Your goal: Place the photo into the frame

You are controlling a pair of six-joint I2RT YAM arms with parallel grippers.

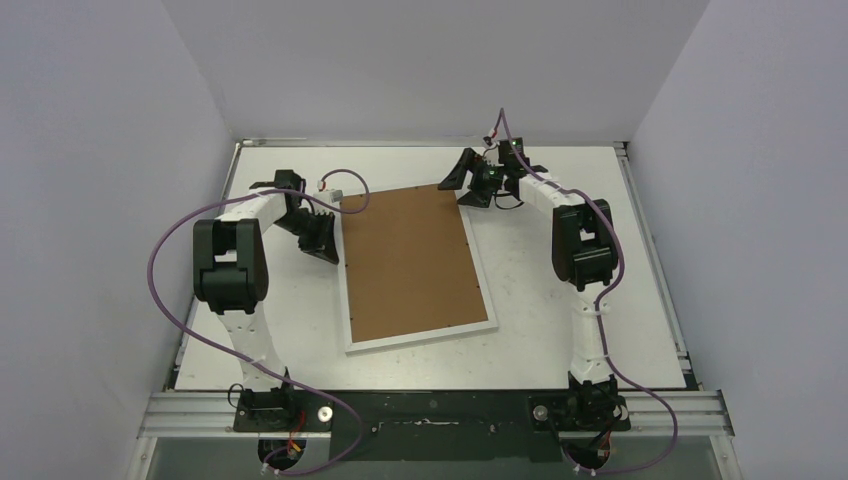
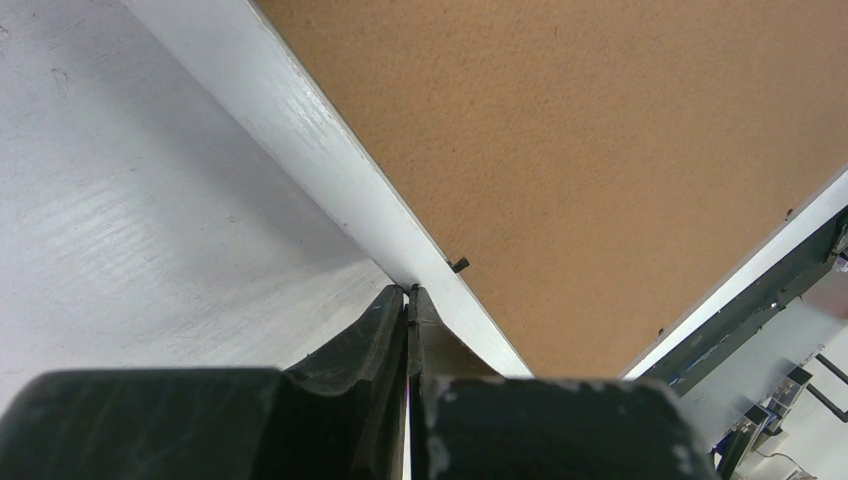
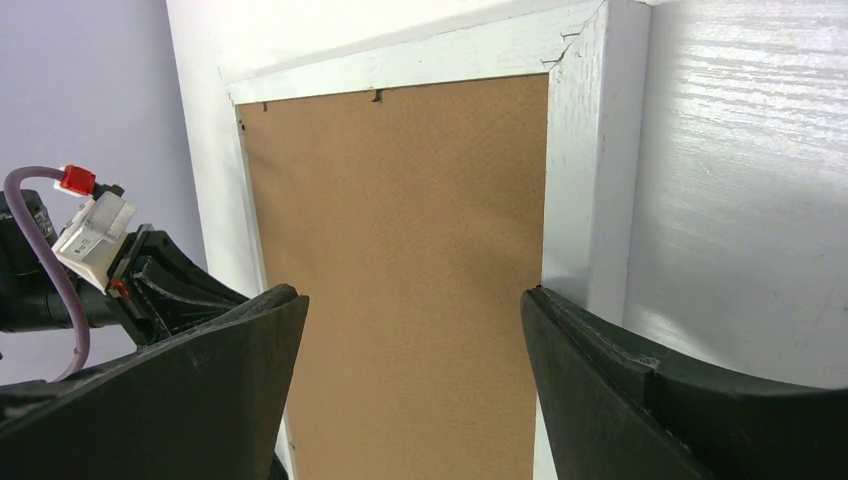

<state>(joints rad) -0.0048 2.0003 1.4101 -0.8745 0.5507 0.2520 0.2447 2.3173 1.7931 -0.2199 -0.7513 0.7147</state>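
From above we see the frame [image 1: 420, 339] lying flat in the middle of the table [image 1: 530, 290], back side up, with a brown backing board [image 1: 410, 260] filling its opening. Its long axis runs from the near edge toward the far wall, and the near end is turned slightly to the right. That overhead view shows the whole layout but not the left fingertips up close. The left wrist view does: the left gripper [image 2: 410, 295] has its jaws pressed together with nothing between them, and its tips sit right at the outer edge of the frame's left rail. A small black tab [image 2: 460, 265] on the rail's inner edge also shows there and is a small dark speck from above. The right wrist view shows the right gripper [image 3: 410, 295] with jaws wide apart and holding nothing, over the board near the frame's far right corner. The corner's mitre joint appears only in this view. We cannot tell whether the left tips actually touch the rail. The wrist views cut off most of the frame. The photo is not visible in any view, and we cannot tell whether it lies under the board.
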